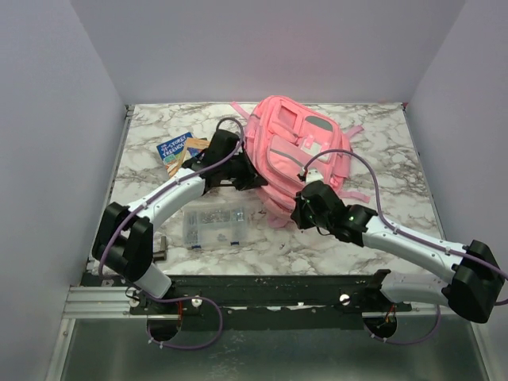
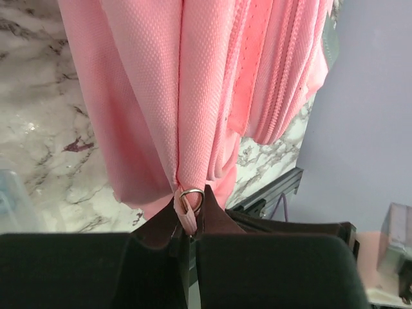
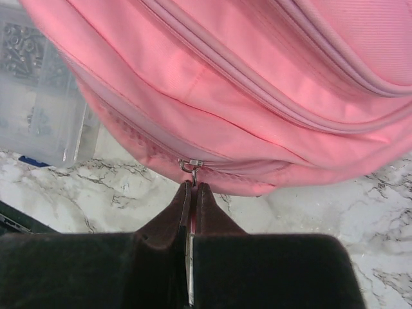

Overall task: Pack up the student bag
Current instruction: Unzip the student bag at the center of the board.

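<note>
Two tools, both pressed together on small fittings. Left tool [image 2: 188,217] pinched a pink tab [image 2: 188,222] under a metal ring [image 2: 190,196]. Right tool [image 3: 193,193] pinched the zipper pull [image 3: 188,167]. Student bag [image 1: 294,151] lay straight ahead of each, between them, on the marbled worktop [image 1: 381,230]. Woven pink fabric, slack and folding. Zip seam ran crosswise to the right tool.

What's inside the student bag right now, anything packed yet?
Cannot tell. The student bag shows only pink outer fabric and zips in every view; its interior is covered. The left gripper and right gripper each pinch a zip pull.
</note>
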`<state>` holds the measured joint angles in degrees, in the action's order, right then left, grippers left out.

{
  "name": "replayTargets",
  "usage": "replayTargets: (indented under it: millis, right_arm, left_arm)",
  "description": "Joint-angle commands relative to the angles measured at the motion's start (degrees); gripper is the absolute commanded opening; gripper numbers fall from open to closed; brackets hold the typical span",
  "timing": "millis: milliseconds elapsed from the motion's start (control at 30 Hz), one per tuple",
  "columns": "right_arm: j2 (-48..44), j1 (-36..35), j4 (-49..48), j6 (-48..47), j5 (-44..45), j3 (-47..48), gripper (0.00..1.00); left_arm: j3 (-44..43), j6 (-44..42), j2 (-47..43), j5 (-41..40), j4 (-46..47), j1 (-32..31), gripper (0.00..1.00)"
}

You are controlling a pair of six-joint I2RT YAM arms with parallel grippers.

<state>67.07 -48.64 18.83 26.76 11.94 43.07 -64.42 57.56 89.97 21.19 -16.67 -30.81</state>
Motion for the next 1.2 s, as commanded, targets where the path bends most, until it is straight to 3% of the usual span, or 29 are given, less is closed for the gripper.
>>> replayTargets:
  millis: [0,233,367,533,700,800,833,900,967,1167]
  right_arm:
    - [-0.10,-0.24,4.31,-0.66,4.60,0.87,0.00]
    - [3.38,0.26,12.13,7.90,11.66,3.03,0.00]
    - [5.38,5.43,16.00,12.85,10.99,2.19,0.01]
    - [7.12,16.38,10.16,12.43,4.03,-2.29,0.01]
    - [4.42,16.83,3.83,5.17,-12.42,-0.65,0.01]
    - [0.40,16.80,3.55,3.57,-16.94,-0.76,0.01]
    - [-1.26,16.74,3.79,3.31,-17.69,-0.99,0.00]
    - [-3.63,16.77,4.26,3.10,-18.41,-1.31,0.01]
    - [-4.80,16.84,3.59,3.52,-19.53,-1.32,0.01]
    - [-2.41,16.75,-1.47,4.70,-27.28,-0.70,0.01]
  left_arm:
    - [-6.68,-9.18,-6.80,-1.53,-2.18,3.77,0.00]
    - [-11.24,-12.72,-5.79,7.27,-4.79,8.49,0.00]
    - [-11.56,-14.08,-4.93,11.08,-4.86,9.64,0.00]
    - [-11.85,-15.10,-1.94,15.11,-4.69,10.67,0.00]
    - [-11.41,-14.98,1.05,17.43,-4.10,10.60,0.00]
    - [-10.85,-14.29,2.71,18.09,-3.86,10.59,0.00]
    - [-10.50,-13.95,3.06,18.38,-3.73,10.60,0.04]
    - [-9.26,-13.17,3.24,19.27,-2.65,10.46,0.30]
    - [-7.09,-12.30,2.23,19.28,-1.42,10.26,0.49]
    - [3.03,-0.90,-6.32,16.58,0.39,9.60,0.61]
